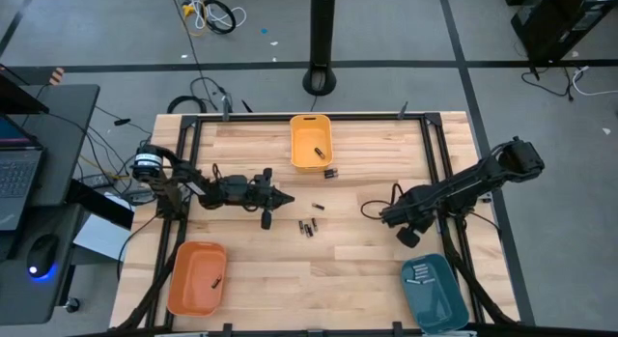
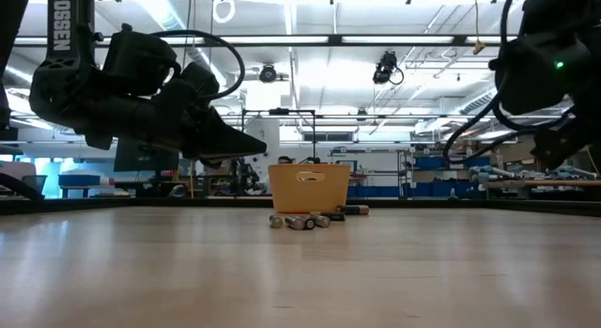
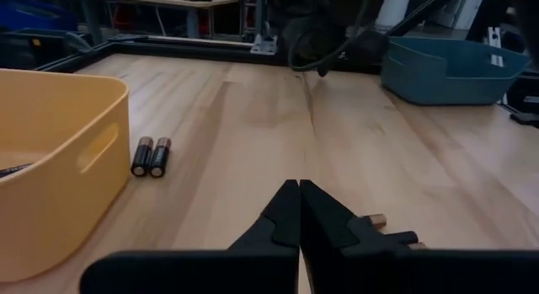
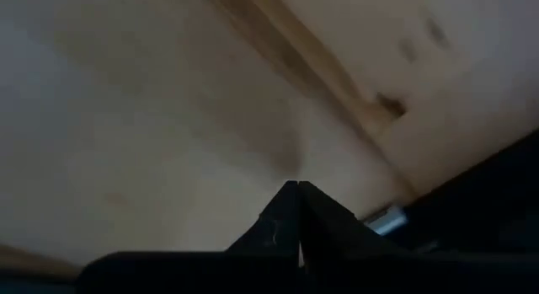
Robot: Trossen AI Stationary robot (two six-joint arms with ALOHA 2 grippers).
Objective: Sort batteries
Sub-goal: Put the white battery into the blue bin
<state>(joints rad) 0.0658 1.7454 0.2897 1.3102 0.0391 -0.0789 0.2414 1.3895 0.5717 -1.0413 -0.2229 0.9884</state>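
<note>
Bins (image 1: 311, 142) number three; two batteries (image 3: 151, 156) lie beside yellow.

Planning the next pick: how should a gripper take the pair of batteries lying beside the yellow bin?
Judging by the left wrist view, the two batteries lie flat, side by side and touching, next to the yellow bin. Come straight down and close across one battery's middle; the outer one, away from the bin wall, likely leaves more finger room.

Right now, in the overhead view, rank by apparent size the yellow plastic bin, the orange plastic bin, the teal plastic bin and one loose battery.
1. Orange plastic bin and teal plastic bin: look alike, so unranked.
2. Yellow plastic bin, clearly smaller.
3. Loose battery, far smaller.
</note>
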